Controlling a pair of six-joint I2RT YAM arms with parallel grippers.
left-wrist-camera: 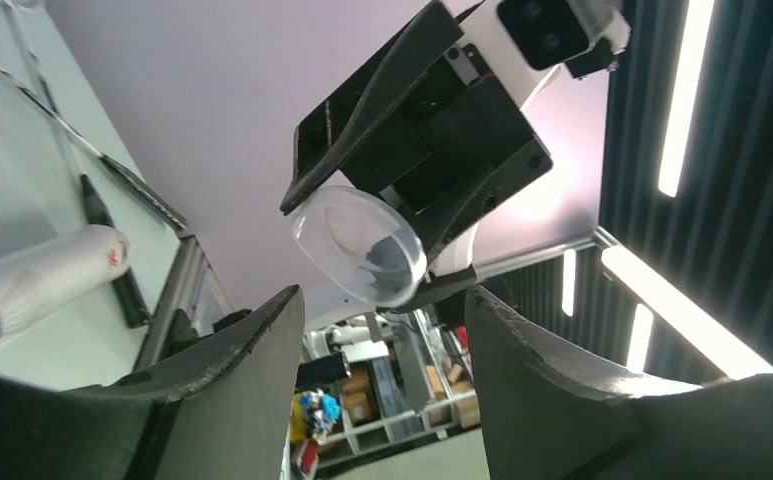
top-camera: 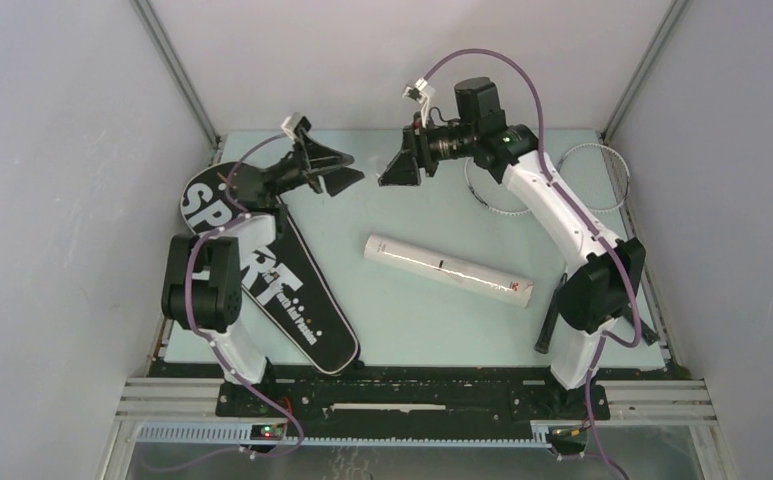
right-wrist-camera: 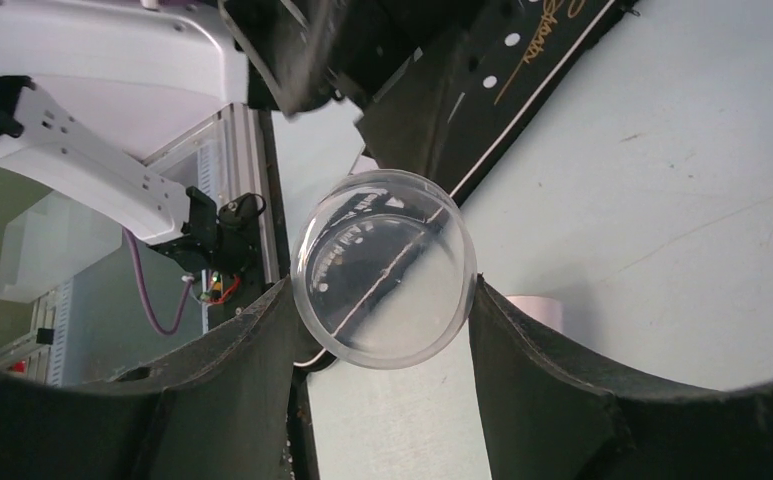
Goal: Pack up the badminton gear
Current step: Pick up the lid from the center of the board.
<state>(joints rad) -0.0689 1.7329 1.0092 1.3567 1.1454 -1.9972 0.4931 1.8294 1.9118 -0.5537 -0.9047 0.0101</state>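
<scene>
Above the far side of the table (top-camera: 412, 330) the right gripper (top-camera: 399, 168) pinches a clear round cap (right-wrist-camera: 384, 268) by its rim, facing the left gripper (top-camera: 342, 175) — whose fingers stand apart, empty. The long white tube (top-camera: 448, 270) lies mid-table below them, and the black "SPORT" bag (top-camera: 262, 270) lies along the left side. The likely hazard is a fumbled pass: the cap is slick and curved, so an off-centre squeeze could pop it loose, and the two grippers sit close enough to knock together.
</scene>
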